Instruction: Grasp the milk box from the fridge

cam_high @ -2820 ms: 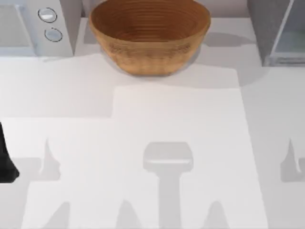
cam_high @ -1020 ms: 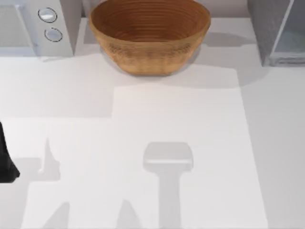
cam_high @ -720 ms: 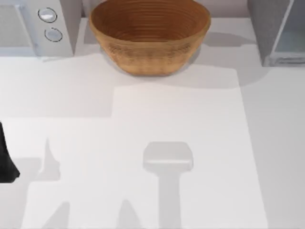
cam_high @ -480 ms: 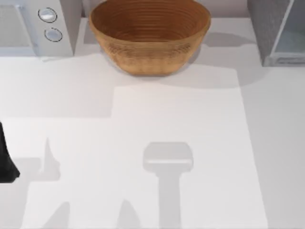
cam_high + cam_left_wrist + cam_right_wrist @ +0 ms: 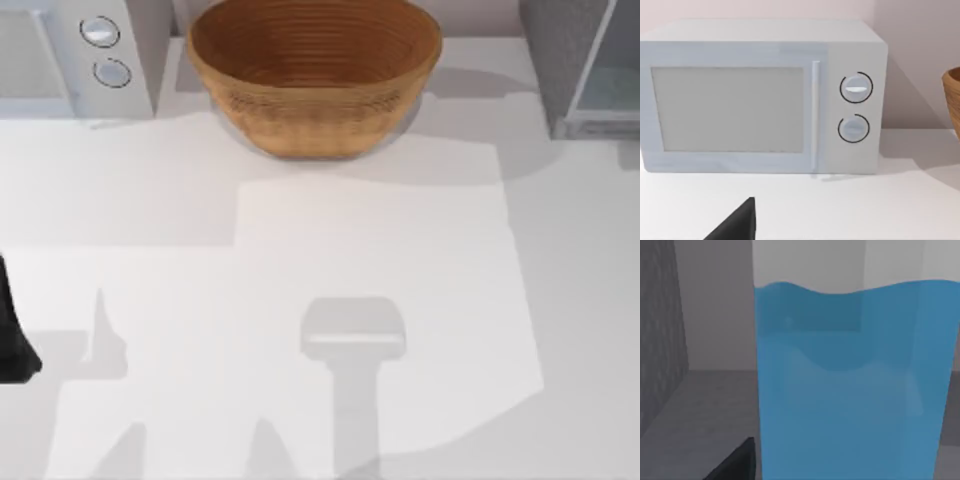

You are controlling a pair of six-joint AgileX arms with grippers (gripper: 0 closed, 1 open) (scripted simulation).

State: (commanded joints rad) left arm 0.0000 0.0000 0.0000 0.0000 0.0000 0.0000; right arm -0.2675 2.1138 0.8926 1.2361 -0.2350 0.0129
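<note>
The right wrist view is looking straight into the fridge interior: the milk box is standing upright on the grey fridge floor, its blue face very close to the camera, with the speckled fridge wall just beside it. A dark fingertip of the right gripper is sitting at the box's near edge; whether the fingers are apart, together or clamped on the carton cannot be told.

In the top view the fridge is standing at the table's right rear corner, well apart from the brown ribbed bowl, which is sitting between the fridge and the microwave.

The left arm is resting parked at the table's left edge, facing the microwave; its finger state cannot be told either.

Judgement: the approach step appears to be nearing completion, with the grasp not yet confirmed. The next move calls for squaring the fingers on either side of the carton, closing firmly, then drawing it out clear of the fridge wall.
</note>
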